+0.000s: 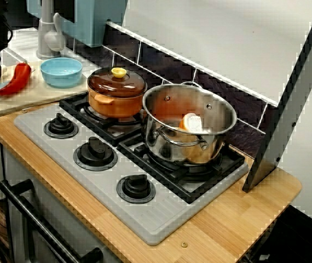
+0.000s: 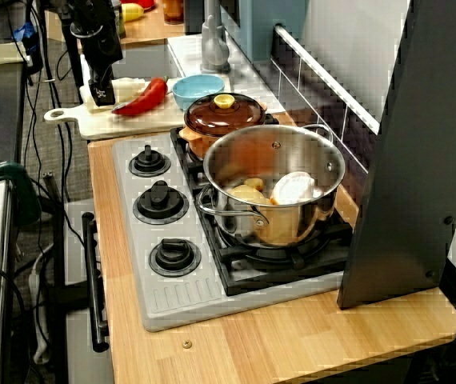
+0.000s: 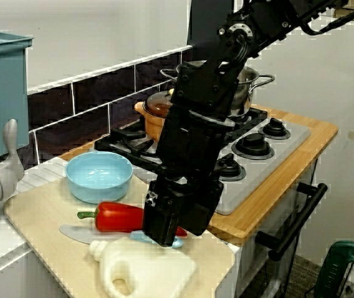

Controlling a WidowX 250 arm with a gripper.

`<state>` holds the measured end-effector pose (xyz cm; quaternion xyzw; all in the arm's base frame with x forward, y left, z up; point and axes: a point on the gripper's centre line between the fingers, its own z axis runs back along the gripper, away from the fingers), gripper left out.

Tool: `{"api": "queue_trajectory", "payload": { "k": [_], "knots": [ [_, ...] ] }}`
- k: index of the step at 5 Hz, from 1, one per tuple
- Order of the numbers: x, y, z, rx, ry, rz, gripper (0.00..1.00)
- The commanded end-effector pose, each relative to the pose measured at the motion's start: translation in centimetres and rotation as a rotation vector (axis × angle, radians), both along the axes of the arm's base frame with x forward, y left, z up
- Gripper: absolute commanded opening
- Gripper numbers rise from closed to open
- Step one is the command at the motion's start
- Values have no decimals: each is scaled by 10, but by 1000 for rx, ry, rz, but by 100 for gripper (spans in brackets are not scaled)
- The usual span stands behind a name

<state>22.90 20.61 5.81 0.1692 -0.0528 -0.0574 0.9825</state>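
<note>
Here | tool over knife handle beside red pepper on cutting board, near its front edge | opening: cannot tell

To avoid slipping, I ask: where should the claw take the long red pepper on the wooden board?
Probably across the thick middle of the long red pepper, coming straight down: it lies flat on the light wooden cutting board; its green stem end looks too thin.

1. Bright, even indoor light from overhead in all three views, and the shadows are soft.
2. Glare glints off the pot.
3. Diagonal edges are jagged throughout. In the side view the gripper is a dark mass with its detail lost.
</note>
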Motion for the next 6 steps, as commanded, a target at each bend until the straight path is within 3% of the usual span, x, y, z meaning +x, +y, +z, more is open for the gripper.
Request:
{"api": "queue_trajectory", "payload": {
  "k": [1, 6],
  "knots": [
    [-1, 4, 10, 68, -45, 6, 100],
    [8, 37, -1, 154, 0, 105, 100]
  ]
}}
